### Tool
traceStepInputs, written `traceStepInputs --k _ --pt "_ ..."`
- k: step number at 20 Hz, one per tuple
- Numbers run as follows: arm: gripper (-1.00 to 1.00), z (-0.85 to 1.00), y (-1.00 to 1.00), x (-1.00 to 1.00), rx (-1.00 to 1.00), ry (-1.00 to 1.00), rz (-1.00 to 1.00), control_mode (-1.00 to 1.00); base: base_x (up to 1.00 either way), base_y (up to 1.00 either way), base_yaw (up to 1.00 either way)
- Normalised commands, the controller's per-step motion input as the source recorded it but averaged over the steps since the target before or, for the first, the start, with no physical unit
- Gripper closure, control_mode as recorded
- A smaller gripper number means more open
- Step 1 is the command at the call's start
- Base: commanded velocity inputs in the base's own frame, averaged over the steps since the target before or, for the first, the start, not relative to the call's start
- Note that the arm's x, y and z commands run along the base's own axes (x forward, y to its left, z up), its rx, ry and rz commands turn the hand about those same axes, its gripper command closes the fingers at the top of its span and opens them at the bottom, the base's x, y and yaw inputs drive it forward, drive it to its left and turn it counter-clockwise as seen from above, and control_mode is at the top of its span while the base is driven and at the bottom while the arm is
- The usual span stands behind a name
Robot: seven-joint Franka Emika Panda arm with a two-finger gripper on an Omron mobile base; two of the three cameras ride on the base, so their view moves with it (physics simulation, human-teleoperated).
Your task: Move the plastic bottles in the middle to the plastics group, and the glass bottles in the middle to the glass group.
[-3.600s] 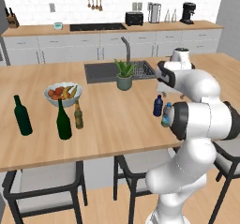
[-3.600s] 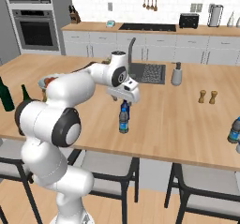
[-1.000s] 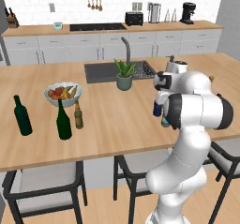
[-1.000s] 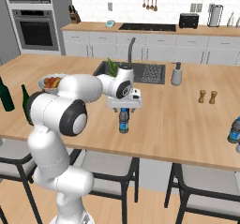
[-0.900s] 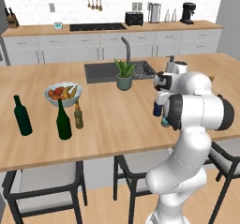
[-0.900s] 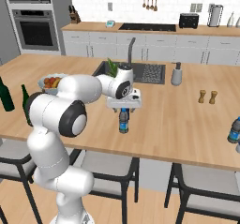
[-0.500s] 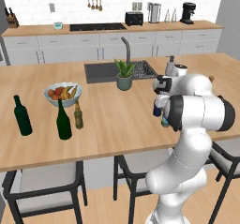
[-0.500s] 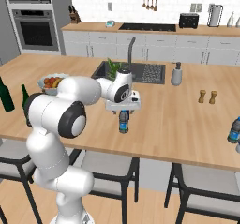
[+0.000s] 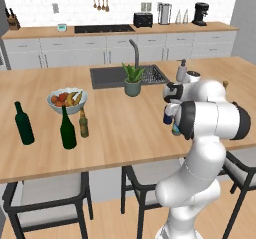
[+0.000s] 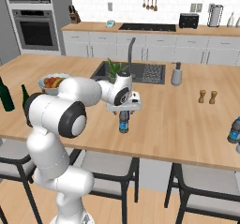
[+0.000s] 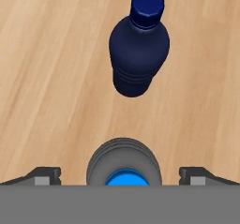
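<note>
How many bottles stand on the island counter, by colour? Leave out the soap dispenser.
Dark green wine bottles: 2
Amber bottle: 1
Dark blue bottle: 1
Pale see-through bottles: 2, one at the far right edge and one with a blue cap near the dark blue one
Total: 6

Fruit bowl (left of sink), potted plant.

Worktop: light wood with visible grain, smooth, matt. Squat dark-blue plastic bottle: smooth, opaque body with ribbed rings and a faceted cap, faint sheen. Two tall dark green glass wine bottles: glossy. Slim amber-brown glass bottle: glossy. Grey soap dispenser: smooth, matt.
</note>
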Motion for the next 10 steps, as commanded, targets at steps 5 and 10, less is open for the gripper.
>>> traceStepInputs --k 5,10 --pt "1.0 0.0 0.0 0.0 0.0 0.0 0.0 -1.0 0.0 0.0 0.0" --pt "1.0 0.0 -0.12 0.0 0.0 0.01 -0.01 -1.0 0.0 0.0 0.0"
